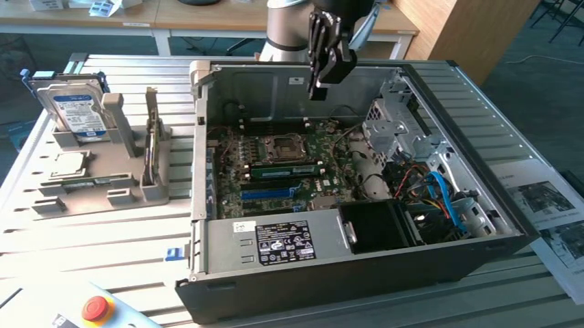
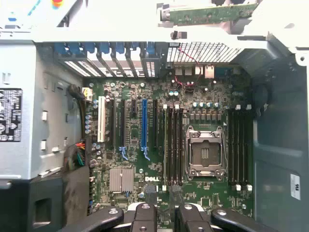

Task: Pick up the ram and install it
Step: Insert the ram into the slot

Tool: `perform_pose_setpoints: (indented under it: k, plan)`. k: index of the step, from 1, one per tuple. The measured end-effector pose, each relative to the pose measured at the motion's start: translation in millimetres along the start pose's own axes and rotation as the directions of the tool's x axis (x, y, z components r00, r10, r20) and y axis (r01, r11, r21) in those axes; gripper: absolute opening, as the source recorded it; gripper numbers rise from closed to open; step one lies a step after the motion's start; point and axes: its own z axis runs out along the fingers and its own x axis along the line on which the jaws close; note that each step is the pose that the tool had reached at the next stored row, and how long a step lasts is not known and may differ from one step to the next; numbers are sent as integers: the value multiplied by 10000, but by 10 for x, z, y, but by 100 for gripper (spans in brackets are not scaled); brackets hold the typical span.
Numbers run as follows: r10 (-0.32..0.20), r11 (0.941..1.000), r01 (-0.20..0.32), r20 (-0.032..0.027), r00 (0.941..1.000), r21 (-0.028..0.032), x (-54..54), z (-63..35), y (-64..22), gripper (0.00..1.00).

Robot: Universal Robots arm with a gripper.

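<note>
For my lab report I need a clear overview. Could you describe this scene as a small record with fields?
pincer: open, empty, above the open computer case
ram stick: in the grey rack, outside the case, apart from the pincer
motherboard: processor socket bare; long blue slot empty
rack also holds: hard drive
table front: red button

Robotics lab, slotted aluminium bench (image 1: 91, 246), open computer case (image 1: 365, 280), emergency-stop button (image 1: 96, 307), desks (image 1: 210, 17) behind
</note>
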Motion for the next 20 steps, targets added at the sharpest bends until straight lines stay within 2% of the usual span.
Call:
perform_pose_setpoints:
  k: [18,20]
  plan:
    - [0,10000,0,2,10000,1,-1,-1,0,25]
    - [2,10000,-2,6,10000,23,-4,3,3,25]
